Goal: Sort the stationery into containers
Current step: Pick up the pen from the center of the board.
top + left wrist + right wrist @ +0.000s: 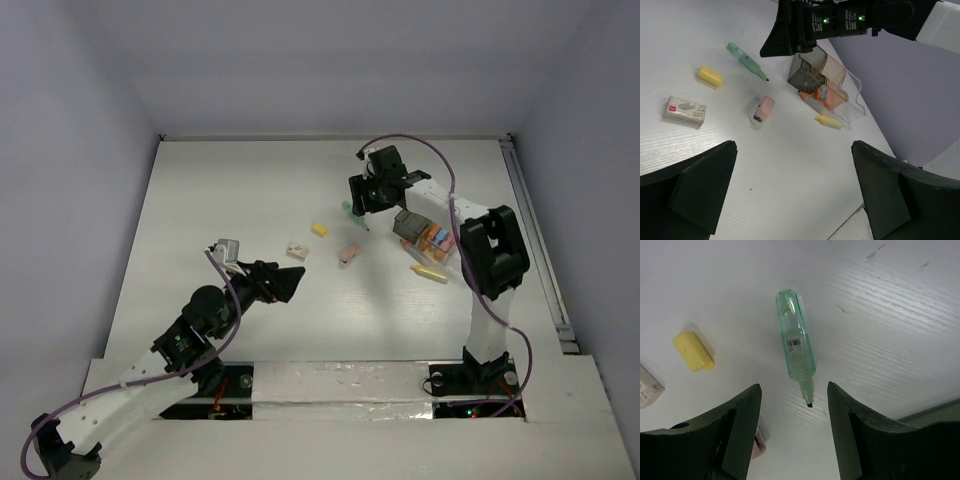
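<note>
The green marker (796, 340) lies flat on the bench (900, 305), near the bins (835, 85). The right pincer (794, 390) is open and empty over the marker's tip. Its long axis points straight ahead from the gap, across the closing line. The left pincer (793, 150), wide open and empty, is well apart.
</note>
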{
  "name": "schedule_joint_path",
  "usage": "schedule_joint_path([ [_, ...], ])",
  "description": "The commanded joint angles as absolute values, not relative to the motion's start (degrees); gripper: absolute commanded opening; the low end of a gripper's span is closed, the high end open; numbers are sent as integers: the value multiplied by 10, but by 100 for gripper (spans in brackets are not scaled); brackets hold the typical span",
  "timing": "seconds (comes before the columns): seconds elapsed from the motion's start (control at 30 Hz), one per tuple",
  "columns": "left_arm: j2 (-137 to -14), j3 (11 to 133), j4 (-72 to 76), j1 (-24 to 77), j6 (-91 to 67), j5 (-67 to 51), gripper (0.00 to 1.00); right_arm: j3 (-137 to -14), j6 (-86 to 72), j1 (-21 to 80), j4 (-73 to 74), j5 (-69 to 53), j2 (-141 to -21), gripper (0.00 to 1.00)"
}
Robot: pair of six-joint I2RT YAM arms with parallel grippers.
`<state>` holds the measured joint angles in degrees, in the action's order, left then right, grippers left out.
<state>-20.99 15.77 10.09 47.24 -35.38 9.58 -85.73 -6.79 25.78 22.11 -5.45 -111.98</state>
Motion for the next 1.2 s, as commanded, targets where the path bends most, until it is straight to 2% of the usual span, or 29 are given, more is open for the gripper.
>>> schedule_joint_path([
  [0.0, -218, 186, 127, 475, -351, 105, 99, -904, -25, 268, 286, -57, -1148, 61],
  [0.23, -229, 188, 126, 475, -351, 108, 99, -900, -16, 268, 299, -66, -1171, 51],
  [0.7, -241, 196, 127, 475, -349, 123, 99, -905, -7, 268, 292, -71, -1211, 40],
  [0.77, -239, 195, 125, 475, -350, 125, 99, -906, 11, 268, 293, -73, -1215, 34],
  [0.83, -239, 195, 123, 475, -351, 126, 99, -903, 14, 268, 287, -65, -1216, 22],
  [0.87, -240, 194, 123, 475, -352, 127, 99, -900, 16, 268, 283, -62, -1216, 13],
  [1.0, -245, 189, 127, 475, -352, 133, 99, -877, 24, 273, 260, -62, -1179, 1],
  [1.17, -263, 185, 145, 475, -352, 140, 99, -852, 38, 311, 251, -115, -1062, 0],
])
